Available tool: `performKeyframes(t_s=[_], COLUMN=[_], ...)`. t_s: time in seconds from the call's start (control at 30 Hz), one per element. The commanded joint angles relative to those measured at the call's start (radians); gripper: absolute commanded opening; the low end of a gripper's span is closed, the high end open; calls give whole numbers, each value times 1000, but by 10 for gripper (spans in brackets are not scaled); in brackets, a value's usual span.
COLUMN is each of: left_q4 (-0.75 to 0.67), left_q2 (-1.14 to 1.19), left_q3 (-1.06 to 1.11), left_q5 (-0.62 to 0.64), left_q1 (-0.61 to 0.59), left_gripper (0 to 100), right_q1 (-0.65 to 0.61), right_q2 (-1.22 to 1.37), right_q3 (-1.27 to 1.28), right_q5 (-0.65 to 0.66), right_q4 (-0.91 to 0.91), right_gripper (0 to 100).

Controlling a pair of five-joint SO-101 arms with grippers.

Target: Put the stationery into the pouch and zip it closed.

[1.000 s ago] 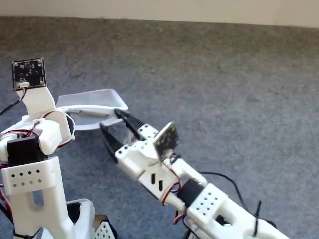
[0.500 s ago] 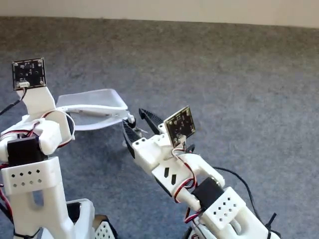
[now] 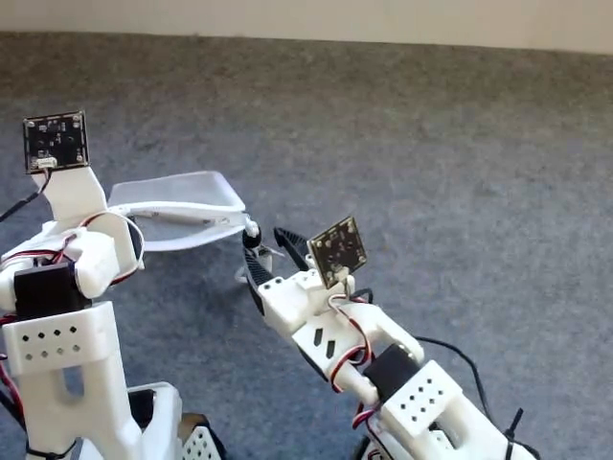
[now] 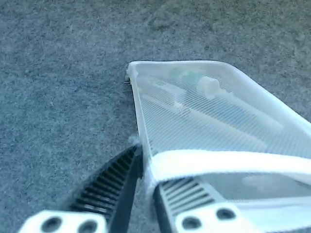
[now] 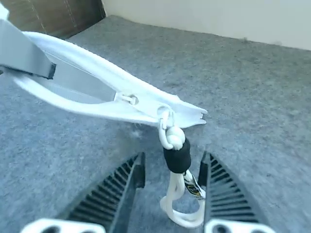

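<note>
A white mesh pouch (image 3: 177, 196) hangs off the grey carpet, held at one end by my left arm (image 3: 77, 259). In the left wrist view my left gripper (image 4: 144, 167) is shut on the pouch (image 4: 204, 121) at its rim band. Pale stationery (image 4: 209, 90) shows through the mesh. The zip pull (image 5: 175, 155), a black bead on a white cord loop, dangles from the pouch's far tip. My right gripper (image 5: 172, 167) is open, one finger on each side of the pull, apart from it. In the high view the right gripper (image 3: 264, 243) sits just below the pull (image 3: 251, 228).
Grey carpet (image 3: 450, 163) stretches open to the right and back. A pale wall edge (image 3: 383, 19) runs along the far side. The two arm bases stand apart at the near edge.
My right gripper has drawn back from straddling the pouch's end and shifted right, stopping at the zip pull. The left arm and the pouch have stayed put.
</note>
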Motion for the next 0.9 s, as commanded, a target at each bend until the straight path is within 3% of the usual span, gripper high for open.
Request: performKeyframes(t_s=[0.0,0.27,0.47,0.77,0.87], left_q4=[3,3,-3,-3,-3], left_q2=[-33,-33,-33,-33,-33], left_q3=[-41,-41,-22,-16,-16], left_q5=[-6,-6,-6,-6,-6], left_q1=[21,21,21,21,21], left_gripper=[7,7,7,7,7], right_q1=[12,15,65,61,59], right_q2=[82,277,369,415,415], right_q3=[-1,5,1,8,8], right_q5=[-8,-6,91,101,187], right_q4=[-117,-315,-444,-533,-533], right_gripper=[176,173,173,173,173])
